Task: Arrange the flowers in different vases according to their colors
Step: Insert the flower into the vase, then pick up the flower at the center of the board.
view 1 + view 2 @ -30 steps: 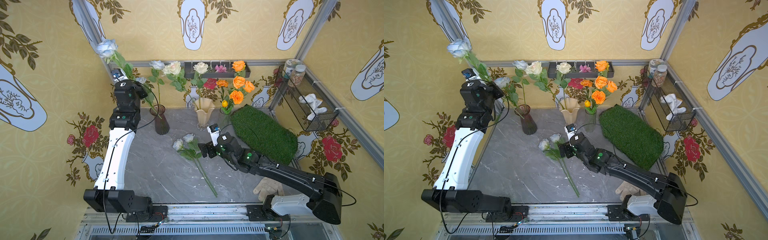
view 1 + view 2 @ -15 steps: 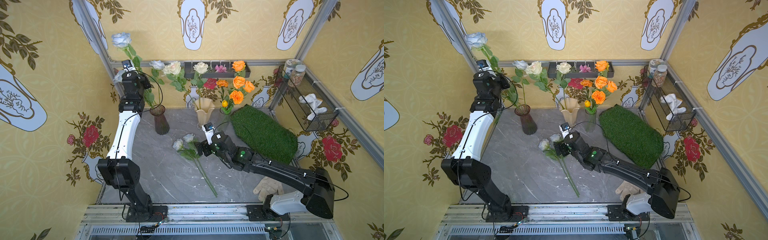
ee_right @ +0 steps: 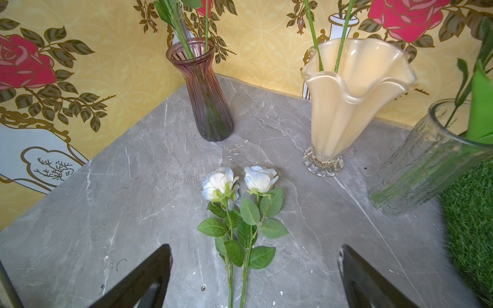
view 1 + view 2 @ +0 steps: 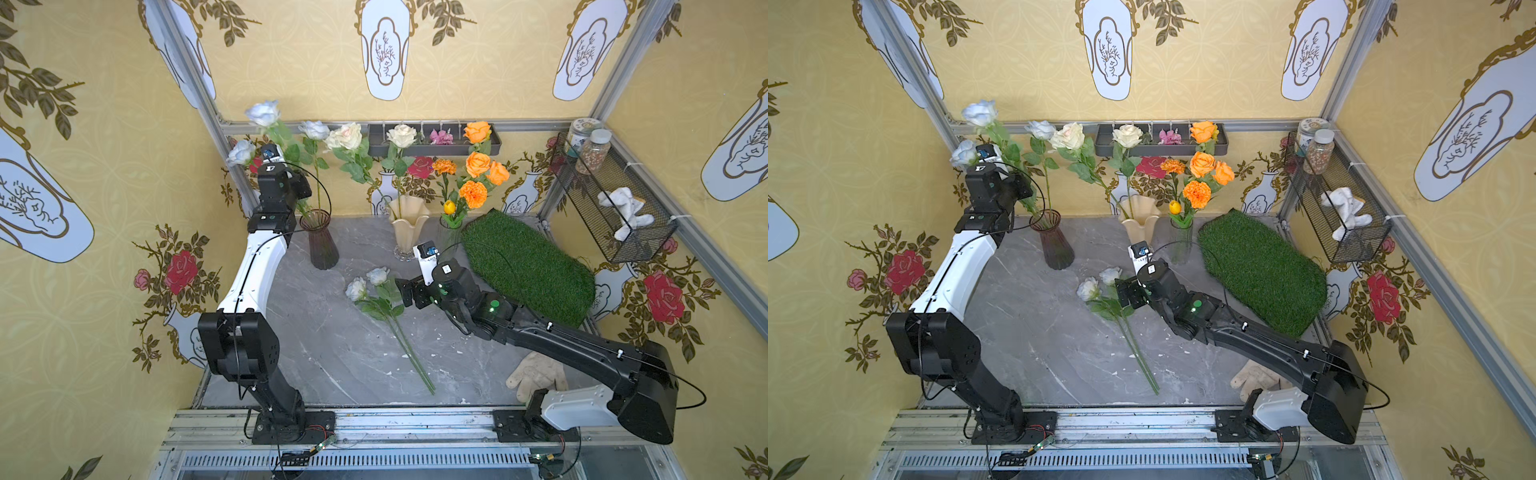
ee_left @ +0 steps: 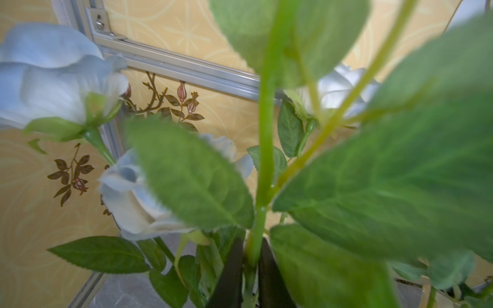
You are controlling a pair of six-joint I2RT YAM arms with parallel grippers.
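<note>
Two pale blue-white roses (image 4: pixel 374 282) (image 3: pixel 240 184) lie side by side on the grey table. My right gripper (image 4: pixel 405 293) (image 3: pixel 254 248) hovers just right of their leaves, open wide, its fingers either side of the stems. The purple ribbed vase (image 4: pixel 322 245) (image 3: pixel 210 98) holds pale blue roses (image 4: pixel 314 129). My left gripper (image 5: pixel 250 256) is above its mouth, jaws close on either side of one rose's stem (image 5: pixel 266 133). Leaves hide whether they still press it. Cream roses (image 4: pixel 401 135) stand in the cream ruffled vase (image 4: pixel 409 228). Orange flowers (image 4: pixel 478 166) fill the clear vase (image 3: pixel 426 165).
A green grass mat (image 4: pixel 528 266) lies right of the vases. A wire basket (image 4: pixel 611 208) with jars and a cloth hangs on the right wall. A dark shelf tray (image 4: pixel 434 147) sits on the back wall. A glove (image 4: pixel 536 374) lies at the front right.
My left arm swung back and right, carrying the pale blue rose over the purple vase and lowering its stem in. My right gripper barely moved beside the lying roses, staying open.
</note>
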